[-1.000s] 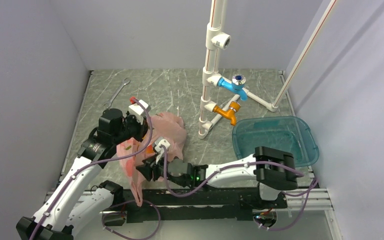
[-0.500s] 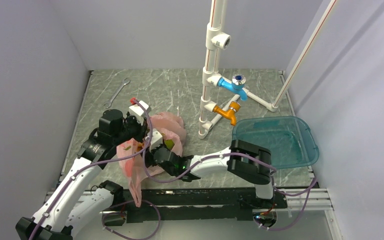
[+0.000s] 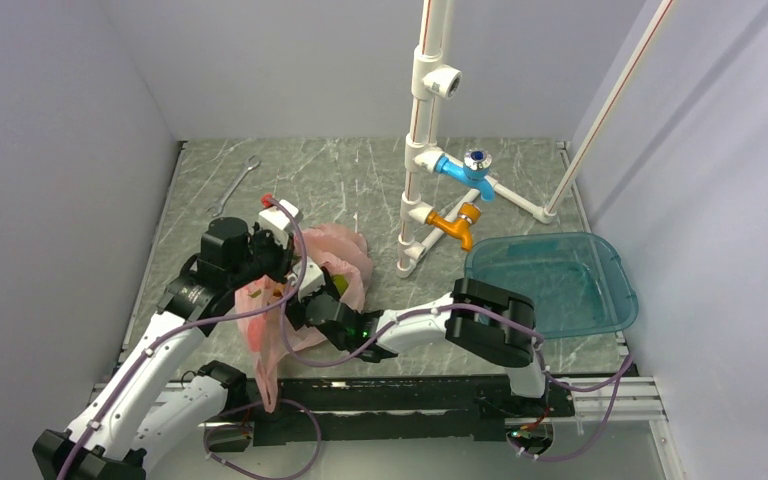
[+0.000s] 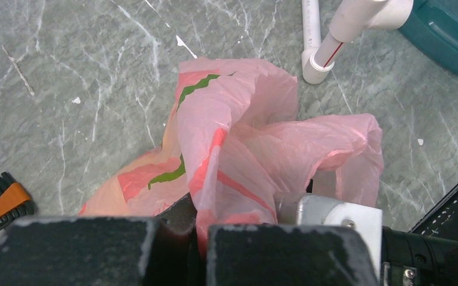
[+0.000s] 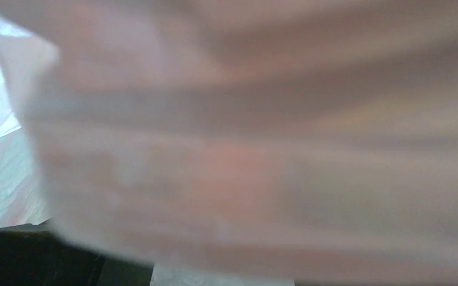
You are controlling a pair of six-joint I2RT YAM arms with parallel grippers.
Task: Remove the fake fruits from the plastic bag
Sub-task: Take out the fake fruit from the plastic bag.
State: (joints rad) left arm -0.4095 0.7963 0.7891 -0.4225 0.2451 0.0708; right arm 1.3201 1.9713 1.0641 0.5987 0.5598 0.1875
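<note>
The pink plastic bag (image 3: pixel 335 255) lies crumpled left of centre, one edge lifted. My left gripper (image 3: pixel 265 287) is shut on that edge; in the left wrist view the film (image 4: pixel 244 137) is pinched between its fingers (image 4: pixel 200 244). My right gripper (image 3: pixel 303 300) reaches from the right into the bag's mouth, its fingers hidden by the film. The right wrist view shows only blurred pink plastic (image 5: pixel 232 137) pressed close to the lens. A yellow-green patch (image 3: pixel 341 284) shows in the mouth, seemingly one of the fake fruits. An orange piece shows too.
A teal see-through tub (image 3: pixel 550 285) stands at the right. A white pipe stand (image 3: pixel 420 150) with a blue tap (image 3: pixel 465 168) and an orange tap (image 3: pixel 455 225) rises behind the bag. A wrench (image 3: pixel 232 187) lies back left. An orange-and-black hex key set (image 4: pixel 3 202) lies by the bag.
My right arm has moved back and down and pushed its gripper into the bag's mouth. The left gripper has kept its hold on the bag's edge.
</note>
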